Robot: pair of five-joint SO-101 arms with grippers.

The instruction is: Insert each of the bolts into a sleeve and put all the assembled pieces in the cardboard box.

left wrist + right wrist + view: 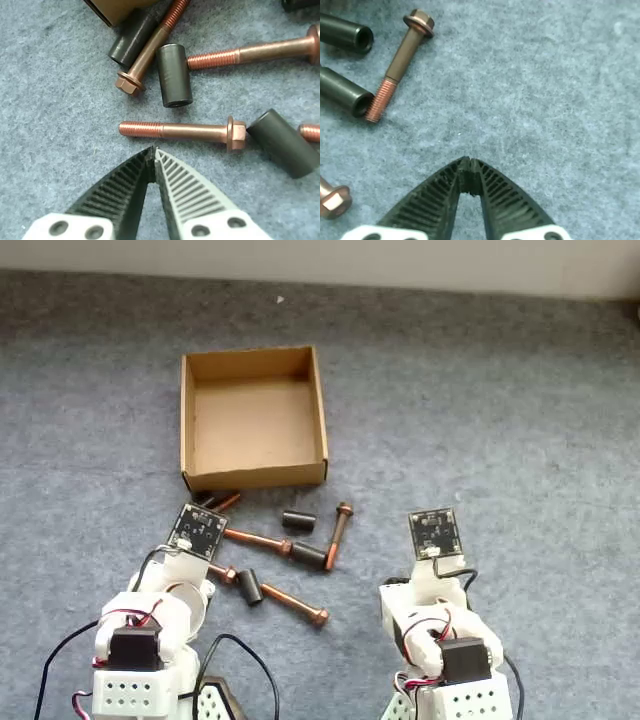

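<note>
My left gripper (152,152), tips together and empty, hangs just beside a bolt (182,131) lying crosswise; my right gripper (469,165), likewise closed, is apart from a second bolt (400,59).

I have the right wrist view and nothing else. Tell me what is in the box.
Observer: Nothing. In the high view the cardboard box is empty.
Operator: Give me the left gripper's state.
Observer: The left gripper is shut on nothing, with its tips just short of a loose bolt.
Operator: Report anything lying by the box.
Observer: A second bolt lies alongside a sleeve by the box wall nearest the arms. It is not inserted.
</note>
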